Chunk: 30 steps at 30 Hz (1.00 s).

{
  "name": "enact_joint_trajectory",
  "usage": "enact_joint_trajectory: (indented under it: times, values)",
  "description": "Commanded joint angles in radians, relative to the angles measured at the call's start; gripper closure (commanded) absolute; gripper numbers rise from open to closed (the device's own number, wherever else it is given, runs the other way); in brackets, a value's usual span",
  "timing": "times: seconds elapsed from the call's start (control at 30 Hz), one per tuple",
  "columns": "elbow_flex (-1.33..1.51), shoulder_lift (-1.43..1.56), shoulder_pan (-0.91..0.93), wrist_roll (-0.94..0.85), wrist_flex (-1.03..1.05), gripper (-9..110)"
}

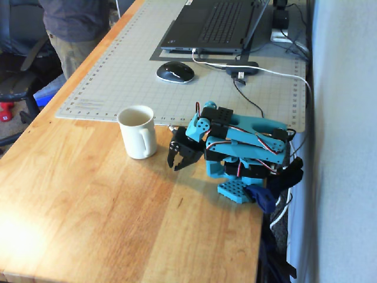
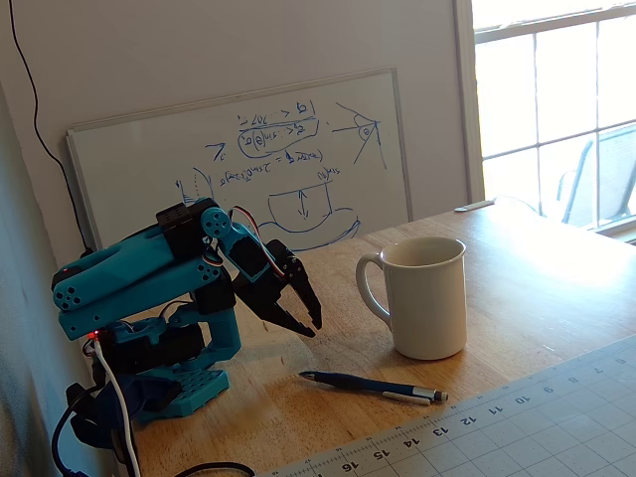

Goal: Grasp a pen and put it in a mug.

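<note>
The cream-white mug (image 1: 137,131) stands upright on the wooden table, handle toward the arm; it also shows in the other fixed view (image 2: 427,296). The dark pen (image 2: 373,386) lies flat on the wood just off the mat's edge, silvery tip toward the mug side. In the first fixed view the arm hides most of it. My gripper (image 2: 311,326) hangs on the folded blue arm, tips down, a little above the table beside the mug's handle and behind the pen. Its jaws look closed and hold nothing. It also shows in the first fixed view (image 1: 175,165).
A grey cutting mat (image 1: 118,76) carries a laptop (image 1: 218,23), a black mouse (image 1: 175,72) and a hub with cables (image 1: 241,68). A whiteboard (image 2: 288,159) leans on the wall behind the arm. A person (image 1: 73,29) stands at the table's far corner.
</note>
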Motion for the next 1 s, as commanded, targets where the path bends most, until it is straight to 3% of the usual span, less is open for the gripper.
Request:
enact_joint_trajectory:
  times: [0.0,0.97]
  values:
    - [-0.021,0.028,0.005,0.003,0.005,99]
    - [-0.067,0.025,0.011,0.003,-0.008,99]
